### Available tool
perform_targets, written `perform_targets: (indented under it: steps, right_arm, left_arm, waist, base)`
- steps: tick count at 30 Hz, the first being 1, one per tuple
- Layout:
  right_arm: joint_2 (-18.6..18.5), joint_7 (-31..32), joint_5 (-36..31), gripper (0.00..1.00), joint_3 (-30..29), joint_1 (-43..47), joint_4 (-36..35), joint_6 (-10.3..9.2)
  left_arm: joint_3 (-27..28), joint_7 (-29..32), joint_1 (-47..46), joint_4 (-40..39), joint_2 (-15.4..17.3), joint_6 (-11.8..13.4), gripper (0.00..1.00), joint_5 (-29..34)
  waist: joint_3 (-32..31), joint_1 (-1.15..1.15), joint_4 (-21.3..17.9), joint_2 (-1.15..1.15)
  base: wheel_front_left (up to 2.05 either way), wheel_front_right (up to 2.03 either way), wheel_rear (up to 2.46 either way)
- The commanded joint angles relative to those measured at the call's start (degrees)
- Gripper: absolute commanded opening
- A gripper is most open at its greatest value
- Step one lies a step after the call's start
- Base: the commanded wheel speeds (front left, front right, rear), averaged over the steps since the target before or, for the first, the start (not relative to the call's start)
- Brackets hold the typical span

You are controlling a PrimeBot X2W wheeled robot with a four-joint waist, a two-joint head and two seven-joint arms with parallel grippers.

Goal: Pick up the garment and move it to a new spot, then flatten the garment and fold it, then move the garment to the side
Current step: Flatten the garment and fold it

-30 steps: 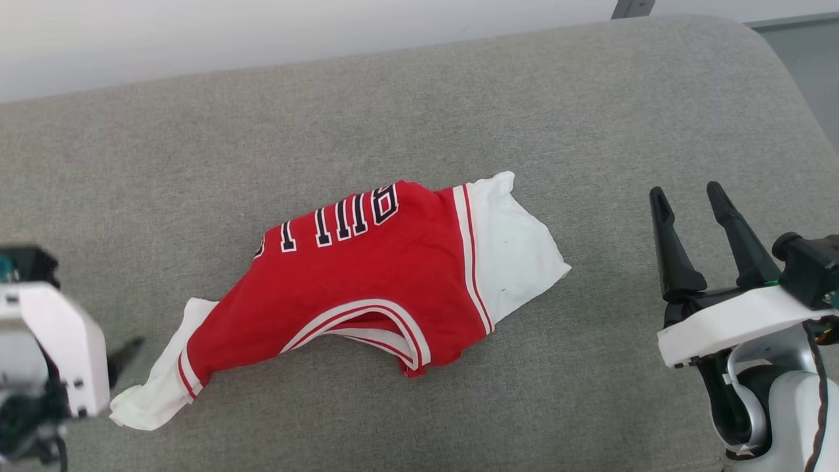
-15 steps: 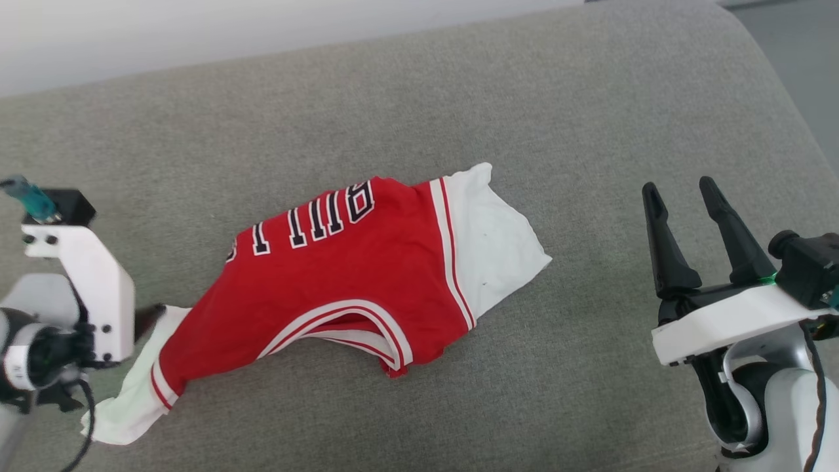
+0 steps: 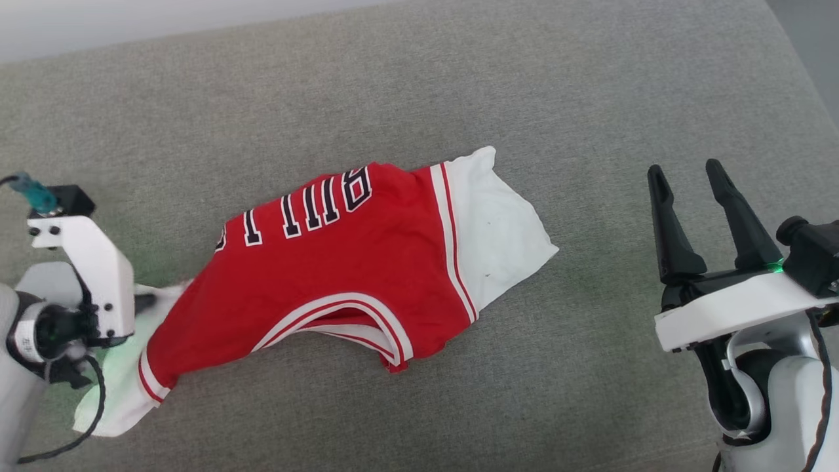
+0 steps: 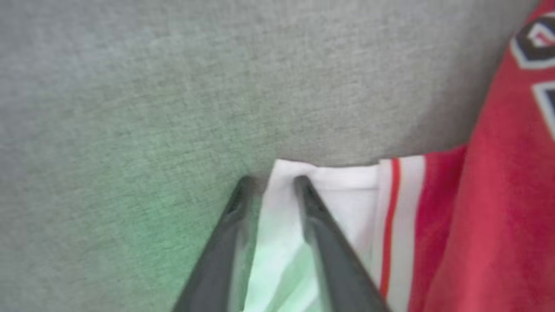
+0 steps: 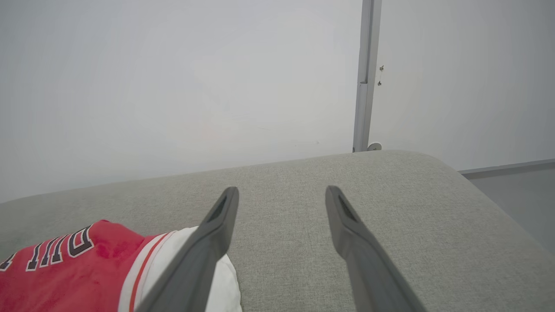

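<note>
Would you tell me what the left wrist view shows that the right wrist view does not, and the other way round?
Left wrist view: the left gripper with its fingers either side of a white sleeve edge; whether they pinch it yet is unclear. Right wrist view: the right gripper open over the cushion, plus a white wall and a pale post. Both: the garment, red with striped trim, lying on that grey cushion.
</note>
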Motion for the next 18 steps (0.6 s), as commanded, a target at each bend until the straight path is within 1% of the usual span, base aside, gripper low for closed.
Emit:
perform_targets:
  steps: [1, 4, 10, 14, 16, 18]
  right_arm:
    - [0.01, -0.27, -0.18, 1.0, -0.06, -0.71, 0.2, -0.02]
    - [-0.02, -0.02, -0.52, 1.0, -0.44, -0.84, 0.12, -0.02]
    - [-0.01, 0.44, -1.08, 1.0, -0.75, -0.74, -0.38, -0.02]
    - [-0.01, 0.7, -1.33, 1.0, -0.85, -1.06, -0.73, -0.02]
    - [-0.01, 0.59, -1.42, 1.0, -0.75, -1.08, -0.78, -0.02]
    - [-0.01, 0.73, -1.53, 1.0, -0.61, -1.16, -0.86, -0.02]
  left_arm:
    - [-1.15, -1.05, 1.16, 2.73, -1.63, -0.49, 0.0, 0.38]
    - [0.73, -4.77, -1.77, 3.62, -0.58, -1.38, 0.0, 1.05]
    - [3.56, -10.58, -4.84, 3.17, 3.07, -2.34, 0.0, 2.53]
    - [4.05, -13.3, -5.09, 3.92, 4.03, -2.4, 0.0, 3.41]
    - [4.24, -13.98, -5.1, 4.41, 3.95, -2.21, 0.0, 3.52]
    - [4.36, -14.79, -4.96, 5.51, 2.97, -2.49, 0.01, 2.99]
  waist:
    - [0.08, 0.0, 0.4, -0.01]
    - [0.0, 0.0, 1.01, -0.01]
    - [-0.11, 0.0, 2.1, -0.01]
    - [0.06, 0.0, 2.66, -0.01]
    - [0.11, 0.0, 2.77, -0.01]
    - [0.18, 0.0, 3.08, -0.01]
  base:
    - [0.0, 0.0, 0.0]
    - [0.0, 0.0, 0.0]
    - [0.0, 0.0, 0.0]
    - [0.0, 0.0, 0.0]
    - [0.0, 0.0, 0.0]
    - [0.0, 0.0, 0.0]
